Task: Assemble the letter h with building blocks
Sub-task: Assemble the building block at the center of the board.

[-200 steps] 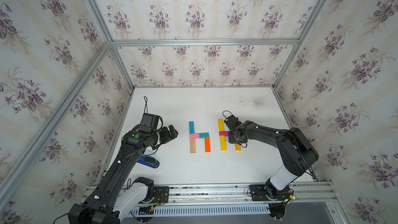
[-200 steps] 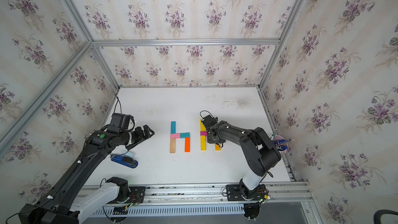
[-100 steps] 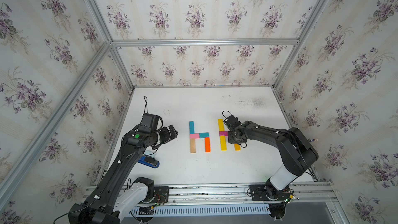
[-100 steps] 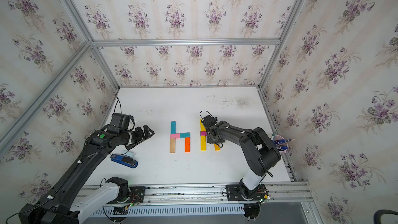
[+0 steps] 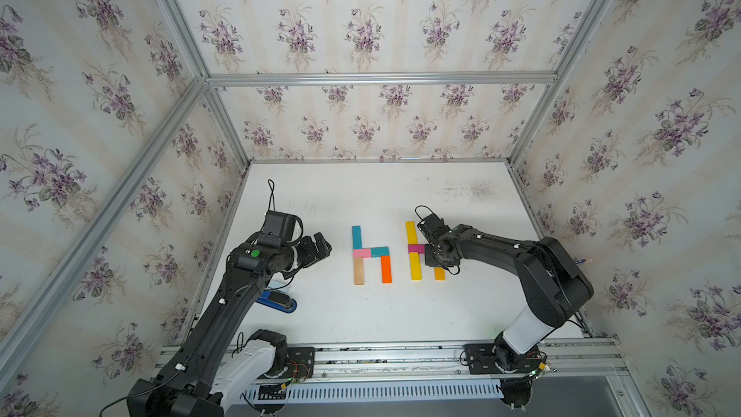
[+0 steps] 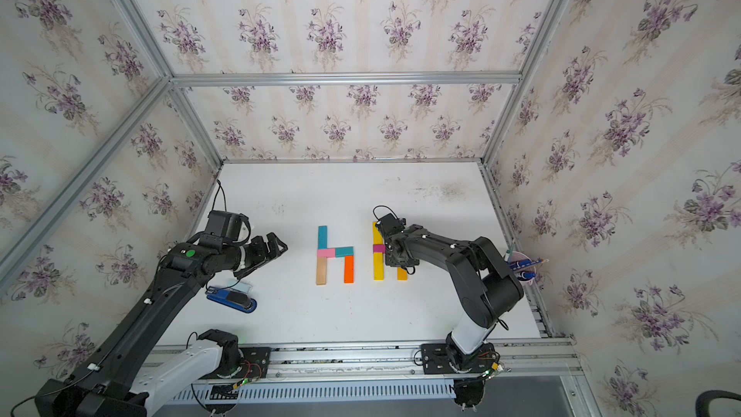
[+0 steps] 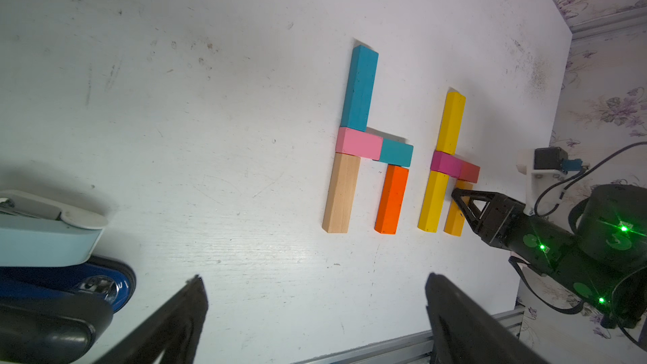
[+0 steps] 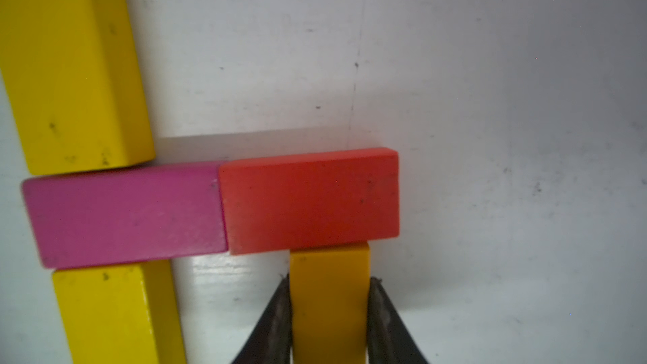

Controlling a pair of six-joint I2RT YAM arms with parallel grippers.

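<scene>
The right gripper (image 8: 329, 280) is pinching the amber bar (image 8: 329, 313), its dark fingertips (image 8: 280, 302) pressing on the bar's two long sides close to the end that is touching the red block (image 8: 310, 201). The red block is lying end to end against the magenta block (image 8: 126, 213), which is sitting between the upper yellow bar (image 8: 70, 64) and the lower yellow bar (image 8: 115, 316) and touching both. These five pieces are lying flat on the white table (image 5: 361, 314) in the shape of an h. Just beside it, toward the left arm, a second h is lying. Its long teal bar (image 7: 360, 87) is at the far end, then the pink block (image 7: 359, 143), with the tan bar (image 7: 341, 192) nearer the robot's base. The short teal block (image 7: 395, 153) is butting against the pink one, and the orange bar (image 7: 392, 199) is running from it toward the base. The left gripper (image 7: 315, 278) is hovering over bare table with its jaws spread wide and nothing between them, well apart from the blocks. The blue stapler (image 5: 276, 300) is lying near that arm.
</scene>
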